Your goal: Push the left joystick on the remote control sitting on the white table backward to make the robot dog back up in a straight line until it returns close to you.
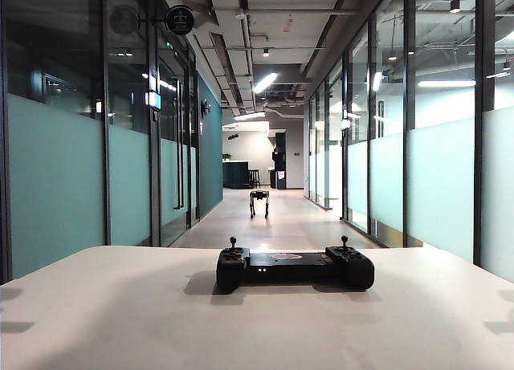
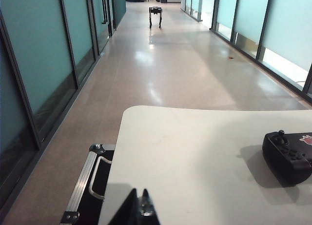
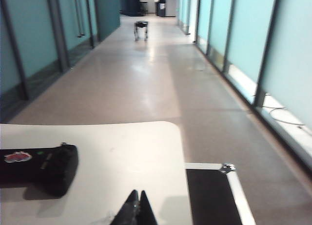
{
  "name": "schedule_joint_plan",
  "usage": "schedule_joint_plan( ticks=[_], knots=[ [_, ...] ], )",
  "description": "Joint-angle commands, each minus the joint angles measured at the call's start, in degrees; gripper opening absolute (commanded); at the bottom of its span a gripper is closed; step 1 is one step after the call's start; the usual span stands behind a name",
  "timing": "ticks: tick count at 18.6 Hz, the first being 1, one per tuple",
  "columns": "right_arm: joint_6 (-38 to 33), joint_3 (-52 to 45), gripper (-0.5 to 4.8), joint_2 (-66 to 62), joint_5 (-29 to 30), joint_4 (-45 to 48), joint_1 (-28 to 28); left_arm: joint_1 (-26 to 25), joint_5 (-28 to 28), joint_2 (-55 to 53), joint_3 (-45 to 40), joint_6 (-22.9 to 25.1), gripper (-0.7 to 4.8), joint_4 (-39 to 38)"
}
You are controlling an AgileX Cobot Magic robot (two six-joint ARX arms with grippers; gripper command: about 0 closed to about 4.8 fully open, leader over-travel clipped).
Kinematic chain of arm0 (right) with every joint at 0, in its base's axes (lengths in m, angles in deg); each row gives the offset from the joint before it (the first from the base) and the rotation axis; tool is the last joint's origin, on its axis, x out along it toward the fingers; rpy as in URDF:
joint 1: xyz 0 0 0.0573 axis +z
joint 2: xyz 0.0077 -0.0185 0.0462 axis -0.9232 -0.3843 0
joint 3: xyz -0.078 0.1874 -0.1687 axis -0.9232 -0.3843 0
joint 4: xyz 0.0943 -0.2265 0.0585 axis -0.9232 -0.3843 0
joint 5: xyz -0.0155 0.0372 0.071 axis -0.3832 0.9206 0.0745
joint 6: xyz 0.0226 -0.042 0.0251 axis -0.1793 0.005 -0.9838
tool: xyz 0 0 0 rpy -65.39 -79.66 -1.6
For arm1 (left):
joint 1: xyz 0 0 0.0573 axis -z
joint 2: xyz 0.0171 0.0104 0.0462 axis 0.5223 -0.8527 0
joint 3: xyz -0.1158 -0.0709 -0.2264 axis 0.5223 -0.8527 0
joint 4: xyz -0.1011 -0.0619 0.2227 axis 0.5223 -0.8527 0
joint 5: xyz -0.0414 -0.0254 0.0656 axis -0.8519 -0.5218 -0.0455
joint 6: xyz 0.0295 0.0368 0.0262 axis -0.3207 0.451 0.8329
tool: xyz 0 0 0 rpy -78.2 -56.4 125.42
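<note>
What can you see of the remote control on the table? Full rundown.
The remote control is a wide black gamepad, matte plastic by the look: slim flat middle bar, bulky rounded ends. Two thin thumbsticks stand upright, the left joystick and its twin. Two small green lights glow on the front; a reddish sticker sits on top of the bar. It lies flat on the white table, near its far edge. Nothing else touches it; neither hand is near.

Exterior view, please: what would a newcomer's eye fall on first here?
Probably the black remote control, alone at the middle of the white table, its two thumbsticks standing up. Next, the small robot dog far down the glass-walled corridor. Neither end effector, left or right, is near the controller.
</note>
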Motion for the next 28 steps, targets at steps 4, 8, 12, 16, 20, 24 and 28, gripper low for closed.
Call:
schedule_joint_plan(
  ticks=[4,8,12,16,20,24,28],
  knots=[
    [2.56,-0.50,-0.01,0.20,1.27,2.71,-0.17,0.00,0.20,-0.09,0.17,-0.09,-0.05,0.81],
    [2.54,-0.44,-0.01,0.20,2.05,3.26,-0.74,0.00,0.22,-0.09,0.17,-0.09,-0.05,0.81],
    [2.54,0.79,-0.02,0.20,2.43,3.48,-0.31,0.00,0.68,-0.09,0.83,-0.09,-0.05,0.94],
    [2.51,3.56,-0.02,-0.50,2.45,3.50,-0.31,0.00,1.09,-0.11,3.39,-0.11,-0.05,1.07],
    [2.51,6.45,-0.02,-2.97,2.49,3.54,-0.28,0.00,1.05,-0.92,5.16,-0.13,-0.05,1.27],
    [2.54,8.79,-0.02,-8.87,4.46,6.54,-0.28,0.02,0.94,-6.16,6.14,-0.15,-0.05,7.23],
    [2.54,9.73,-0.02,-16.52,6.99,11.91,-0.26,0.52,0.55,-15.47,8.28,-0.15,-0.05,11.61]
  ],
)
